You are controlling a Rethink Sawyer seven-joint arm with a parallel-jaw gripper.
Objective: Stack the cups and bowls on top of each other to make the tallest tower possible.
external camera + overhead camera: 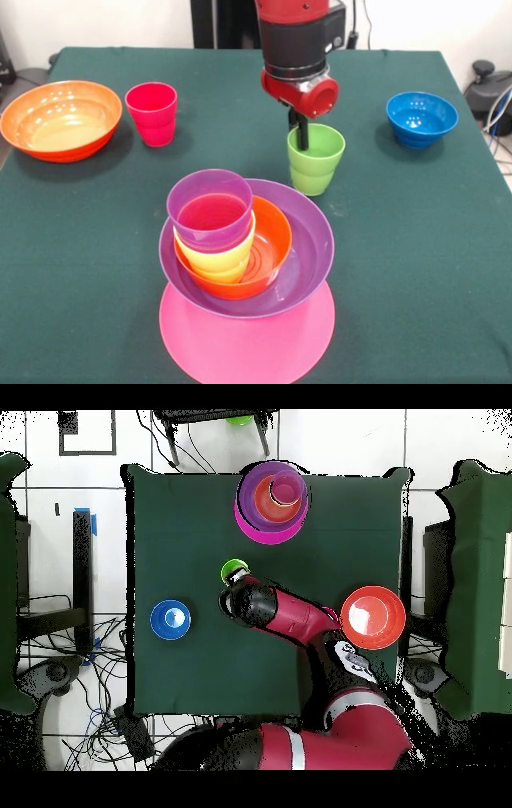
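Here, I have the claw [302, 134] dipped inside the light green cup [316, 158], one finger within its rim; whether it is clamped I cannot tell. The cup stands on the bench [416, 240] just behind the tower [244, 256], whose purple cup [210, 210] tops nested bowls, awaiting another tier.

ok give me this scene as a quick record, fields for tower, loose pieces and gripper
tower: pink bowl upturned as base, purple bowl on it, small orange bowl inside, then yellow cup, purple cup on top
loose pieces: green cup, red cup, large orange bowl, blue bowl
gripper: gripper reaches down into the green cup; open or shut cannot be told
surface: green table
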